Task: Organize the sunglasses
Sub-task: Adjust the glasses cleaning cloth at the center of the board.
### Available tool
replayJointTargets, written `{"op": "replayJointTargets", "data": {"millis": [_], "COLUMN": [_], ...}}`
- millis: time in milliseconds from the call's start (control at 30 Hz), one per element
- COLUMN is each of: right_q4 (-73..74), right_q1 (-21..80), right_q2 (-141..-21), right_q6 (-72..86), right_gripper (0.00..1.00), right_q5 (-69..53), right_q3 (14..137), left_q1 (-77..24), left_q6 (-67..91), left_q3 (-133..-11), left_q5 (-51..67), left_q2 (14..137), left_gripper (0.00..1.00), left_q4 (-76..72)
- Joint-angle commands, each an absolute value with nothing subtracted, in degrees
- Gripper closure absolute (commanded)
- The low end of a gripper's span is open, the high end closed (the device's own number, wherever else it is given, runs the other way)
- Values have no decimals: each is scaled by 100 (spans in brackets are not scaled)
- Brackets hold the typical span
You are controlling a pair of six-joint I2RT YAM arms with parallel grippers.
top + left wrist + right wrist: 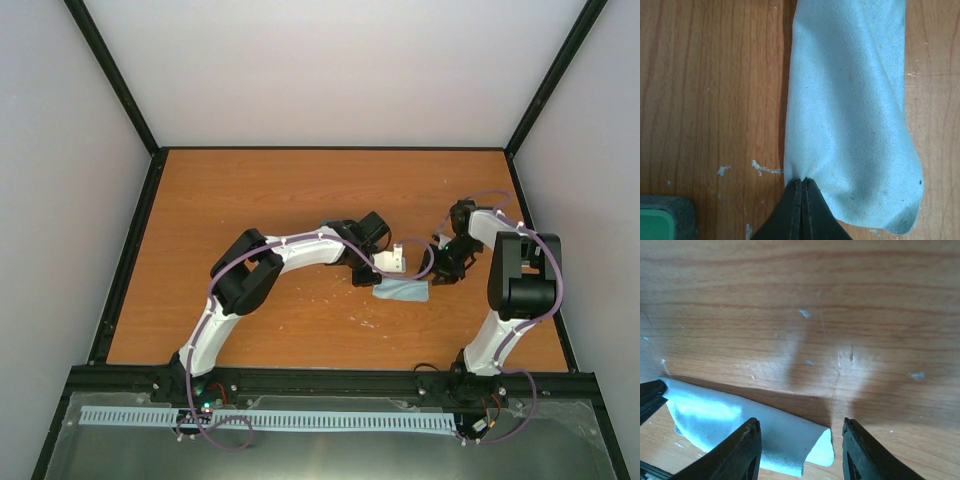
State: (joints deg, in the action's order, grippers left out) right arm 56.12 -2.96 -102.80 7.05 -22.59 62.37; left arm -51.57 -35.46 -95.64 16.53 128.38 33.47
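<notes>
Pale blue cloth (850,115) was pinched at one edge by the left hand (802,181), fingers fully together on a thin bite of fabric. The rest hung loose and rumpled ahead of that hand on the wooden surface (700,100). The right hand (801,422) stood about half wide, holding nothing, with the cloth's curled far corner lying low between its fingers. The sunglasses were not in any view, so I cannot tell where they lay; the arms may be hiding them in the top view.

Risks, as judgement:
- The left hand's bite was tiny, so any tug from the right hand could pull the cloth out of it.
- The corner at the right hand was curled and sat nearer one finger. Closing there could miss it, catch only the curl, or scrape the surface.
- If both hands held the cloth and moved apart unevenly, it could twist or fold instead of spreading flat.
- A grey object with a green face, likely the case (662,220), sat just beside the left hand. A sideways sweep could knock it.
- With the sunglasses unseen, a cloth dragged low could snag or push them.
</notes>
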Motion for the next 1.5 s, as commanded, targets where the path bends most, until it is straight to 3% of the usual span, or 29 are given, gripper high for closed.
{"op": "replayJointTargets", "data": {"millis": [0, 200, 567, 800, 1467], "right_q4": [5744, 5716, 5621, 5616, 5680], "right_q1": [-297, -257, -174, -166, -184], "right_q2": [-10310, -10340, -10484, -10499, -9800], "right_q6": [782, 782, 795, 863, 1120], "right_gripper": [57, 60, 75, 97, 97], "right_q5": [-2115, -2145, -2141, -2113, -1855], "right_q3": [6123, 6081, 6014, 6013, 6603], "left_q1": [-5093, -5089, -5090, -5089, -5090], "left_q6": [-3577, -3545, -3465, -3405, -3222], "left_q3": [-9626, -9625, -9631, -9624, -9560], "left_q5": [1665, 1663, 1703, 1748, 1119], "left_q2": [12922, 12916, 12911, 12911, 12311], "left_gripper": [99, 99, 99, 99, 99], "left_q4": [3369, 3325, 3296, 3293, 2907]}}
